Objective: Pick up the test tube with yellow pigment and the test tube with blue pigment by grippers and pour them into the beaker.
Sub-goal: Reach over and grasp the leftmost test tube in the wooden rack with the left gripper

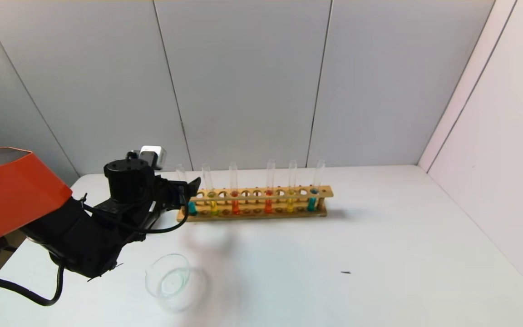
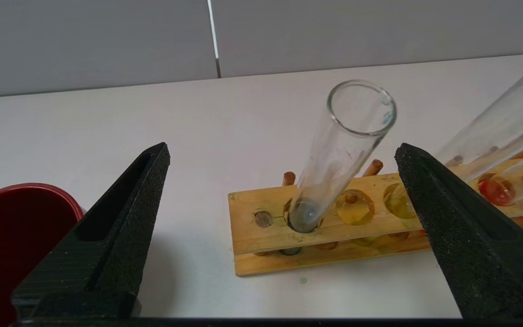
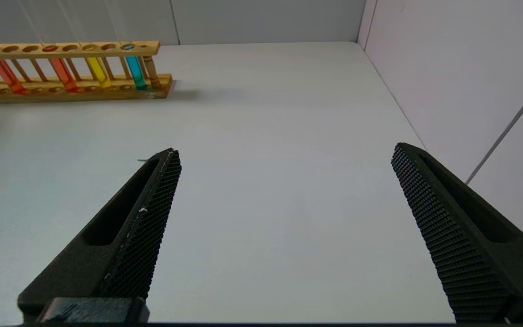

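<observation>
A wooden rack (image 1: 261, 211) holds several tubes. The test tube with yellow pigment (image 1: 213, 205) stands second from the rack's left end. The test tube with blue pigment (image 1: 312, 202) stands at the right end and also shows in the right wrist view (image 3: 135, 72). My left gripper (image 1: 192, 187) is open at the rack's left end. Its jaws stand wide on either side of a darker teal tube (image 2: 334, 154) and do not touch it. The beaker (image 1: 169, 278) stands in front of the rack and holds a little pale liquid. My right gripper (image 3: 284, 152) is open and empty over bare table.
A dark-red cup (image 2: 16, 236) stands beside the left gripper; the arm hides it in the head view. The rack also holds a golden-yellow tube (image 1: 290, 204) and two orange-red tubes. A small dark speck (image 1: 345, 272) lies on the table. Walls close the back and right.
</observation>
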